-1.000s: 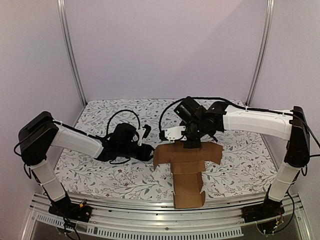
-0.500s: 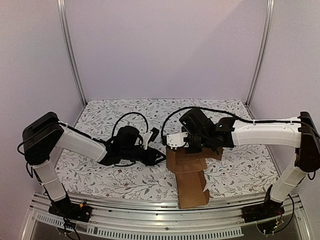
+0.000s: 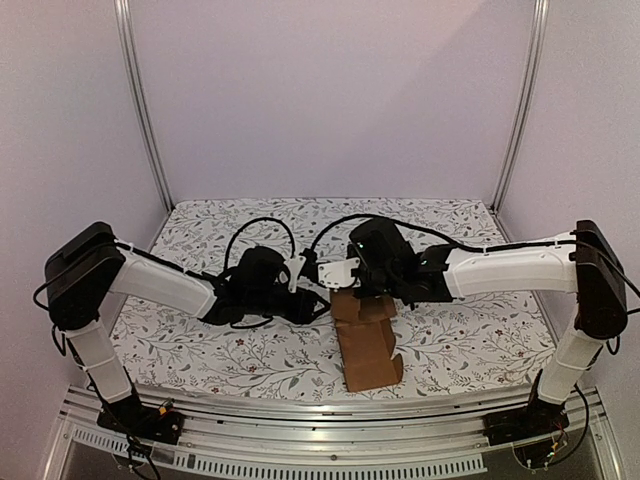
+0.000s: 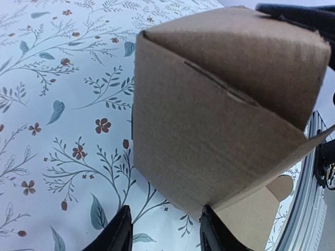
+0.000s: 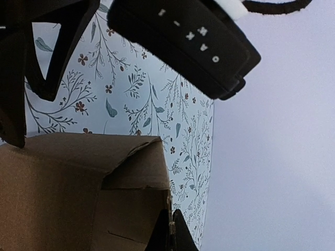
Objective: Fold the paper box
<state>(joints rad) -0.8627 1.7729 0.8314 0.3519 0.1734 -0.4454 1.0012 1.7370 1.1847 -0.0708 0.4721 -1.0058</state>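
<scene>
From above, the box (image 3: 368, 350) is sitting on the surface (image 3: 200, 350) toward 6 o'clock of its middle. Its far end is standing up, and the grip there is hiding behind black housing. The right wrist view is filling that in: the right tool (image 5: 170, 232) is pressing its tips together on the edge of a cardboard wall. The left wrist view is showing the left tool (image 4: 165, 232) with its fingers apart, the box's folded corner looming just ahead at 12 o'clock. A second ago the side flaps were lying spread flat. Now they are drawn in, and the two tools are sitting closer together.
</scene>
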